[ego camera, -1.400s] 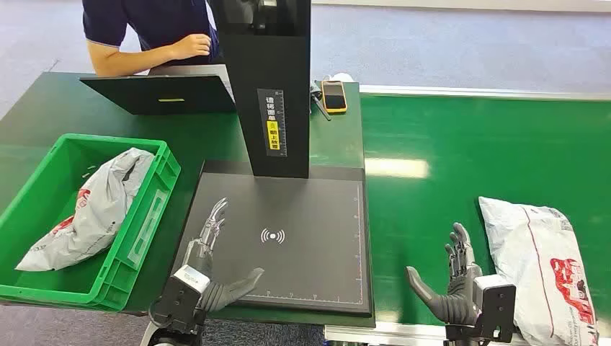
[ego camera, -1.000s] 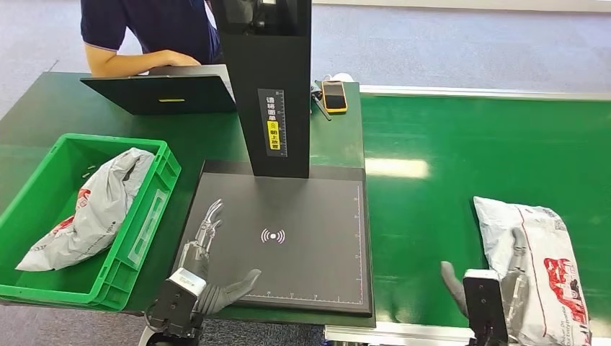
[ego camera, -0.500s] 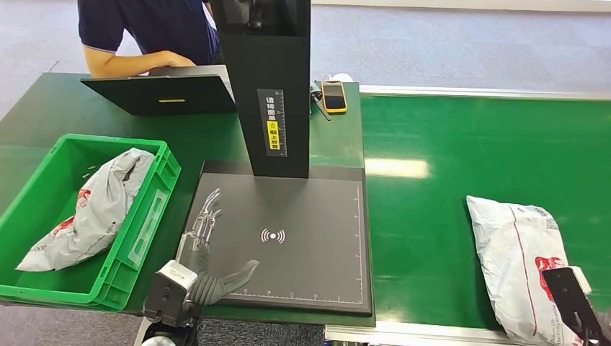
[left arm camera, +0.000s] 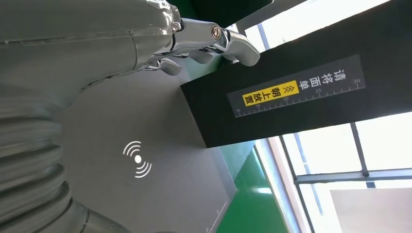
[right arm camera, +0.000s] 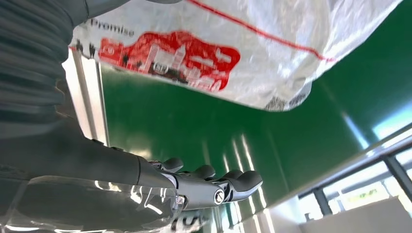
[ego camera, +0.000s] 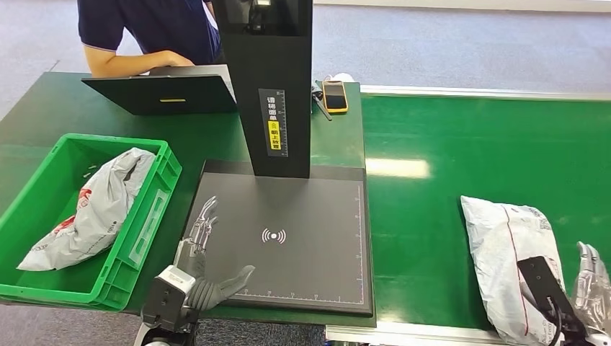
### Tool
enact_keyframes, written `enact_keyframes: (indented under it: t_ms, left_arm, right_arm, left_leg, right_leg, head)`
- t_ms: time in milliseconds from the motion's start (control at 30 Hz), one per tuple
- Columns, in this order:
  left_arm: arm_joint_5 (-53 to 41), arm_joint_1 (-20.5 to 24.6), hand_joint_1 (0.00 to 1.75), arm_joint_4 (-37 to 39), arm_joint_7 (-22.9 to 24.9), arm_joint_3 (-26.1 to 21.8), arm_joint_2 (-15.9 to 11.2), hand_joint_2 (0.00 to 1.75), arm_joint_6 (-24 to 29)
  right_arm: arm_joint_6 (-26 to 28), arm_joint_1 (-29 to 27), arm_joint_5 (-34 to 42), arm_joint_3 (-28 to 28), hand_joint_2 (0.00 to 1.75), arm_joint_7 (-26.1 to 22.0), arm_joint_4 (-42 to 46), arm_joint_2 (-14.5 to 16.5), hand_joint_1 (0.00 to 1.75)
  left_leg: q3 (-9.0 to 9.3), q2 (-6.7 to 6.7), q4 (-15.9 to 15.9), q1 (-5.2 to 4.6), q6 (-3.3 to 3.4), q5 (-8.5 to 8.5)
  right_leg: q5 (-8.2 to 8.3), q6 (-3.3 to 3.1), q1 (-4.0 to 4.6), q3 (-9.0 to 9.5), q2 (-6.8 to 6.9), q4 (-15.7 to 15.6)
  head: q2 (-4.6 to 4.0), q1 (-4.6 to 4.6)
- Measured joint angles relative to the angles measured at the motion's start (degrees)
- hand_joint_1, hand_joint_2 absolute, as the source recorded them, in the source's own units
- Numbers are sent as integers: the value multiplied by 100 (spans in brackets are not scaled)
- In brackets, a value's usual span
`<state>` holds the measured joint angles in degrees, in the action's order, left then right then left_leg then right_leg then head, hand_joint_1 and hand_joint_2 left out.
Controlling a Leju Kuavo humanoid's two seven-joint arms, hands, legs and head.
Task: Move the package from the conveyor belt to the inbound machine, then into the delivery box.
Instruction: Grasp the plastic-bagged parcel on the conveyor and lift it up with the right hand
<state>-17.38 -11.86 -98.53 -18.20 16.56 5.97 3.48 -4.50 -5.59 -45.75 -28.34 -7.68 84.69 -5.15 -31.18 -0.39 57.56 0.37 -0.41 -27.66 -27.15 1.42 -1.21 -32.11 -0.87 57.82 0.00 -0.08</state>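
A white plastic package (ego camera: 508,263) with red print lies on the green conveyor belt (ego camera: 447,137) at the near right; its red print (right arm camera: 167,53) shows in the upper left of the right wrist view. My right hand (ego camera: 589,292) hovers just right of the package with fingers (right arm camera: 218,187) straight and apart, holding nothing. The black inbound machine has a flat scan plate (ego camera: 288,234) and an upright column (ego camera: 266,86). My left hand (ego camera: 198,267) is open over the plate's near left corner, its fingers (left arm camera: 214,41) spread. The green delivery box (ego camera: 43,205) stands at the left.
Another grey-white package (ego camera: 94,209) lies inside the delivery box. A person (ego camera: 144,32) sits behind a black laptop (ego camera: 162,94) at the far left. A phone (ego camera: 333,95) lies beside the column. The belt's metal edge (ego camera: 403,333) runs along the near side.
My right hand has swung from the package's left side, across its near end, to its right side. The package has drifted slightly left on the belt. My left hand has barely moved.
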Motion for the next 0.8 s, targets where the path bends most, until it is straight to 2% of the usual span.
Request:
enact_keyframes:
  t_ms: [267, 533, 800]
  left_arm:
    - [-51, -4, 0, 0, 57, -1, -4, 175, -24]
    - [-63, 21, 0, 0, 163, -1, -21, 175, -132]
    - [-60, 126, 0, 22, 208, 1, -42, 175, -149]
  right_arm:
    - [-664, -205, 581, 294, 175, -227, -139, 46, 0]
    - [-612, -518, 158, 692, 175, 293, -107, 121, 0]
    - [-773, -702, -130, 760, 175, 591, -111, 207, 0]
  left_leg:
    - [0, 0, 0, 0, 0, 0]
    - [0, 0, 0, 0, 0, 0]
    - [1, 0, 0, 0, 0, 0]
  right_leg:
    - [0, 0, 2, 0, 0, 0]
    - [-1, 0, 2, -1, 0, 0]
    - [0, 0, 0, -1, -1, 0]
  head:
    - [0, 0]
    - [0, 0]
    - [0, -1]
